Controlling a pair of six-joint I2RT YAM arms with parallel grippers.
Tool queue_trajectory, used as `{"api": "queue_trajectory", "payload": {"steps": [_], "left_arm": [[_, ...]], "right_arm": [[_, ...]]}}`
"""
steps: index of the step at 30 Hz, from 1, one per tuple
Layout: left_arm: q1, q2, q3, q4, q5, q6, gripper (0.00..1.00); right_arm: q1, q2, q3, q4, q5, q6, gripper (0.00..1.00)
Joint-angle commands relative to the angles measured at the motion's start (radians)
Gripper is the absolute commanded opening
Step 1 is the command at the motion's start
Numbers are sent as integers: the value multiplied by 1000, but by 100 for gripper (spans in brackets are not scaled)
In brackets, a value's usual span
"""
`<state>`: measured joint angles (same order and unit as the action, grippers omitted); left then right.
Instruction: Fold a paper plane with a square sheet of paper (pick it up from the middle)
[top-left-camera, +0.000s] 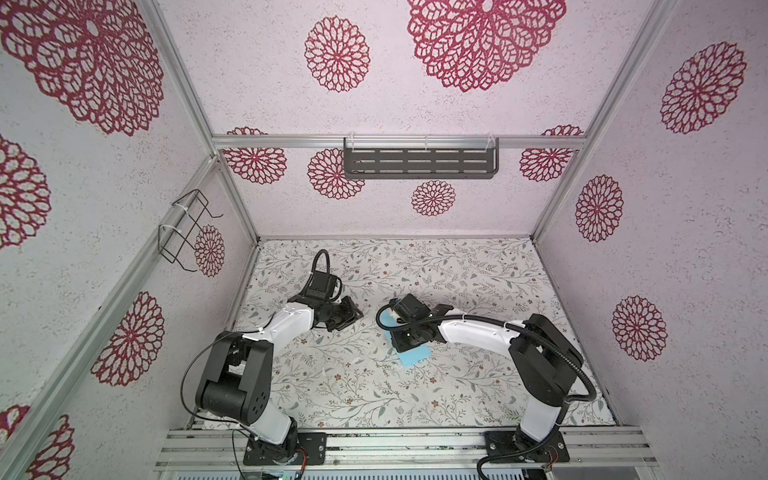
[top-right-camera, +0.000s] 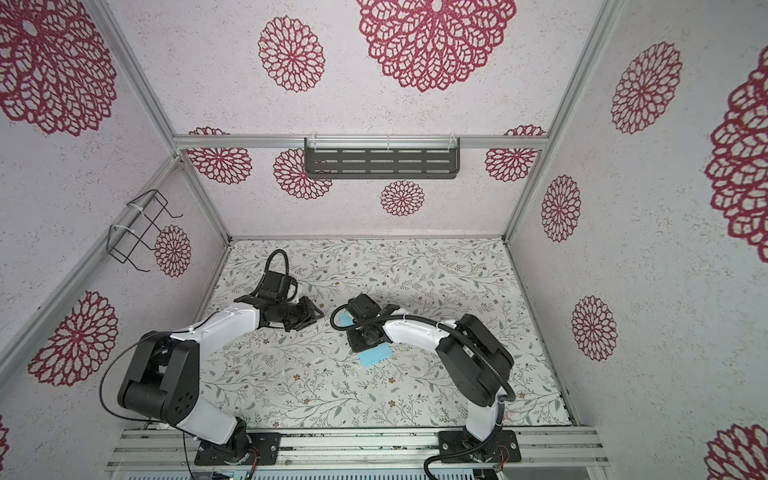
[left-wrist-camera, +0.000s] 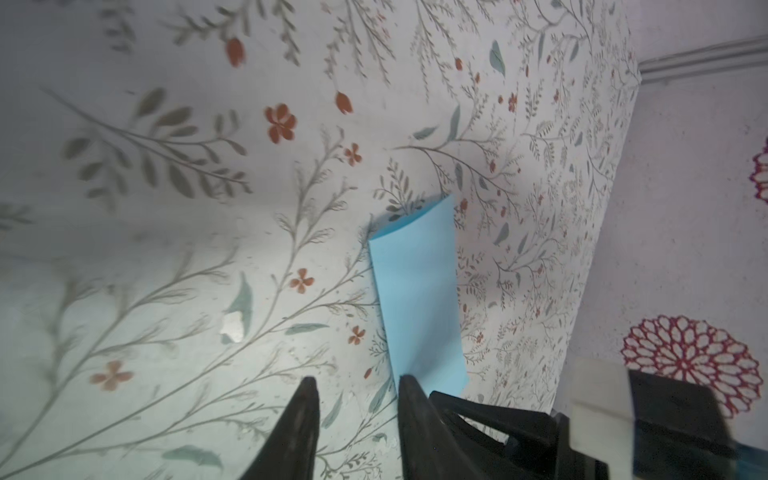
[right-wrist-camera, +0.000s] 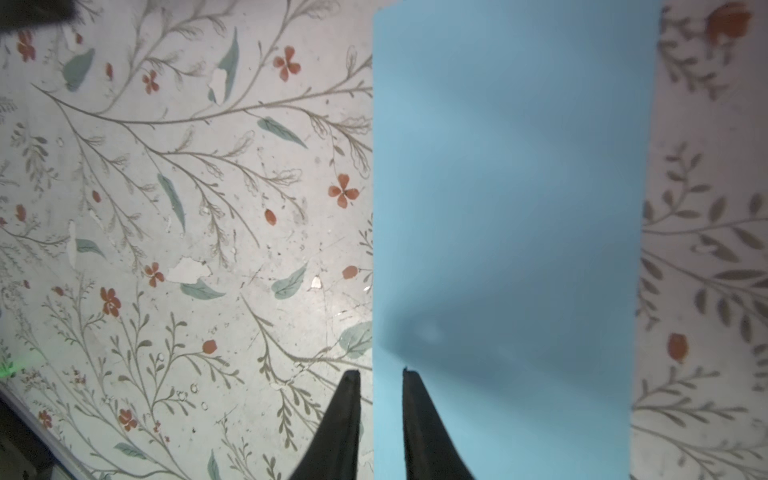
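No legible text, label, brand mark, number or sign appears in any view. The square sheet of paper is plain light blue and unprinted. The table covering carries a floral print only. The walls carry red rosette patterns only. The arm housings and the slotted shelf show no readable marking.
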<state>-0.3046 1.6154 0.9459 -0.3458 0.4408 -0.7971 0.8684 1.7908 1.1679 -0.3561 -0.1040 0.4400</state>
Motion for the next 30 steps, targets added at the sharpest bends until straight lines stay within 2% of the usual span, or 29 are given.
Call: {"api": "queue_trajectory", "payload": {"steps": [1,6,11,30], "left_arm": [[-44,51,40,90,61,-22,26],[-91,150,79,114,73,-26,15],[-99,233,122,117,81,-21,9],[-98,377,186,43,30,30,1]], "right_arm": [[-5,-9,3,35,29,10,20],[-6,34,20,52,-4,12,15],[-6,54,25,61,3,11,14],[-6,102,29,33,-18,-2,14]]}}
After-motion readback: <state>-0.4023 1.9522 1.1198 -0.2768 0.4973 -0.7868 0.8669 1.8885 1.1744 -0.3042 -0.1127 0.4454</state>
